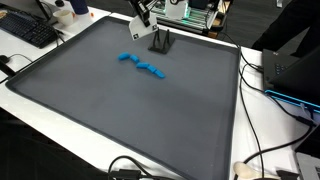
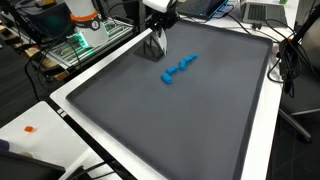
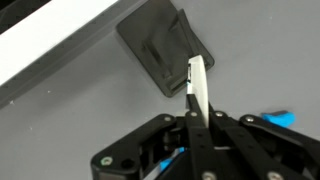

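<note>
Grey matting covers a white table in a cluttered lab, with a keyboard at one corner and cables trailing along an edge. Near the far border of the mat sits a small dark stand, and the gripper hangs just beside and slightly above it in both exterior views. A chain of blue pieces lies towards the middle of the mat, apart from both.

In the wrist view the fingers meet in the centre on a thin white piece, its tip just at the near edge of the stand. They look drawn almost together and seem to hold this piece. Whether the tip actually touches the stand's edge I cannot tell from this angle.

Working at this stand well probably calls for slow, small moves. It is light-looking and stands on a smooth mat, so a sideways nudge from the held piece would likely slide or tip it towards the mat's border. Keeping the wrist upright and the tip centred on the stand's near side should give the steadiest contact. The blue pieces are far enough off not to interfere.
</note>
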`<action>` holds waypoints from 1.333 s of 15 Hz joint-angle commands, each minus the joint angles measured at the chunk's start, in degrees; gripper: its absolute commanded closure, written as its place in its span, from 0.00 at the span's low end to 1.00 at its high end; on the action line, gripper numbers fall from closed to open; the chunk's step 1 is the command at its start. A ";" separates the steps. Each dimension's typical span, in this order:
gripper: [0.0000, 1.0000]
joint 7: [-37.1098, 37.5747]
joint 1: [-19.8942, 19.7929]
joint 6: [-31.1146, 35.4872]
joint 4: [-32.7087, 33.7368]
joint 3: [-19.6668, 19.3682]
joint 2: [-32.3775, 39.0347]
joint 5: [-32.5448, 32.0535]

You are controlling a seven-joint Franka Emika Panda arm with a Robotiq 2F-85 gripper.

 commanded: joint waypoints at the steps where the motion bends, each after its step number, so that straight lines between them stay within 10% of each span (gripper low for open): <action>1: 0.99 5.55 -0.05 2.39 -6.07 -0.03 -5.18 4.84; 20: 0.99 18.77 0.69 21.54 -20.82 1.79 -7.20 18.89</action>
